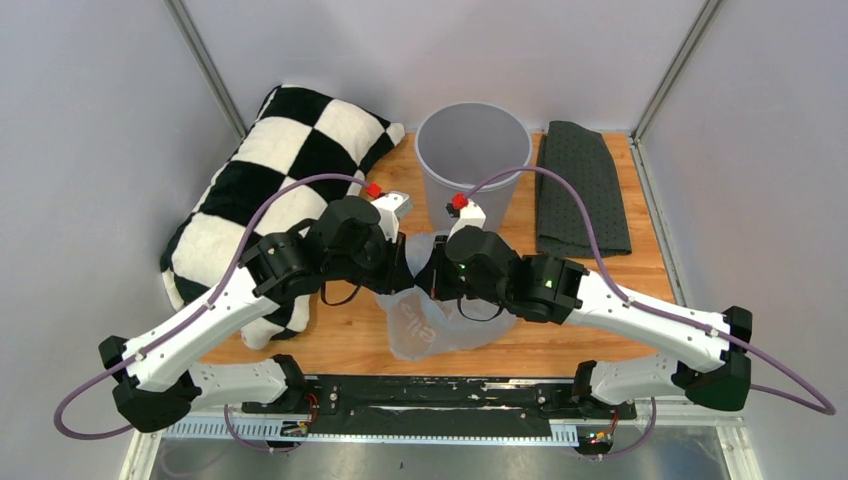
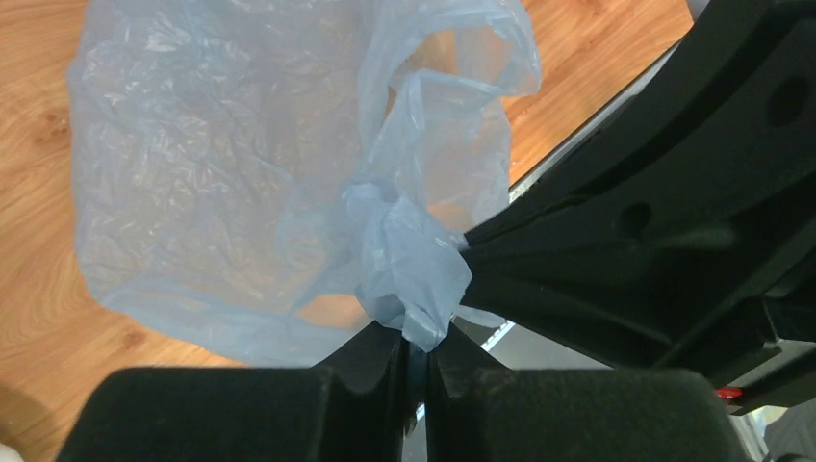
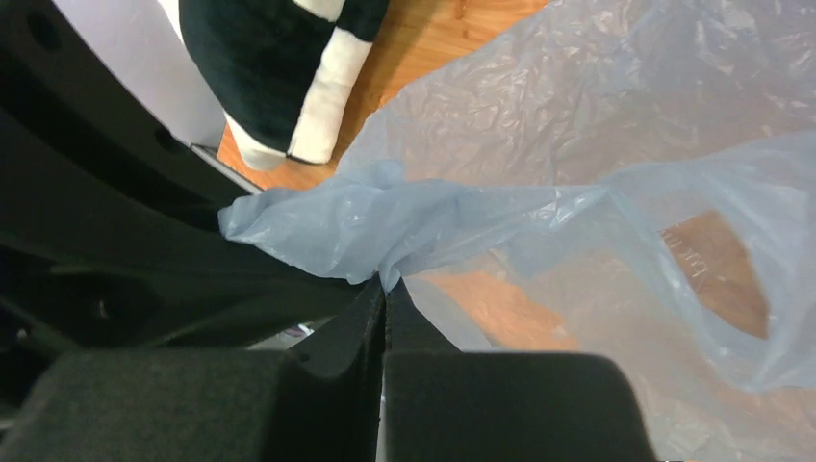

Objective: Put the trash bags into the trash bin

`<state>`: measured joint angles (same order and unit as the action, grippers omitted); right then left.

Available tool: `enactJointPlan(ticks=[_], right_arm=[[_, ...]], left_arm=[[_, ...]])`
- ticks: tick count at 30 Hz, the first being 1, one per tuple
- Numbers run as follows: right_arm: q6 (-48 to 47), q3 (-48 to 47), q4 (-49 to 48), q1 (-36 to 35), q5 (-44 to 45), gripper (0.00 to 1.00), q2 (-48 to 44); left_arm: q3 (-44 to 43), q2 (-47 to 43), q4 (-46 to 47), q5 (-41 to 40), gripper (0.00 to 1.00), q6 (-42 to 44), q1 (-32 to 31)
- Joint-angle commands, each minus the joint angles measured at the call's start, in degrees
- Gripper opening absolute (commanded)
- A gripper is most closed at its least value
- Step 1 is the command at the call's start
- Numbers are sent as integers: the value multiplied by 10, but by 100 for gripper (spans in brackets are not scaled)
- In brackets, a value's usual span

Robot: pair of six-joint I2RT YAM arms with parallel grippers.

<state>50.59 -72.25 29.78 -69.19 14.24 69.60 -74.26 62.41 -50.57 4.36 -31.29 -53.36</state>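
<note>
Lying on the wooden table (image 1: pixel 640 270), a black-and-white pillow (image 1: pixel 270 190) fills the far left. The grey trash bin (image 1: pixel 472 150) stands upright at the far middle, and a dark cloth (image 1: pixel 582 190) lies just to its right. The pale blue trash bag (image 1: pixel 430 325) is outside the bin, crumpled on its near side. The left gripper (image 2: pixel 416 351) and right gripper (image 3: pixel 385 308) meet there, each pinched tight on a bunch of the bag.
</note>
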Motion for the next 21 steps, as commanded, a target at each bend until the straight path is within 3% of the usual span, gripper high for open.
enactJointPlan(ticks=[1,4,16,21], right_arm=[[44,-1,-76,16,-1,0,8],[61,0,-82,22,15,0,5],[105,6,-110,39,19,0,13],[117,11,-122,39,16,0,11]], left_arm=[[-16,15,3,40,12,24,4],[-18,13,3,39,16,24,4],[-21,-8,7,23,51,11,4],[-20,-15,9,-32,53,2,3]])
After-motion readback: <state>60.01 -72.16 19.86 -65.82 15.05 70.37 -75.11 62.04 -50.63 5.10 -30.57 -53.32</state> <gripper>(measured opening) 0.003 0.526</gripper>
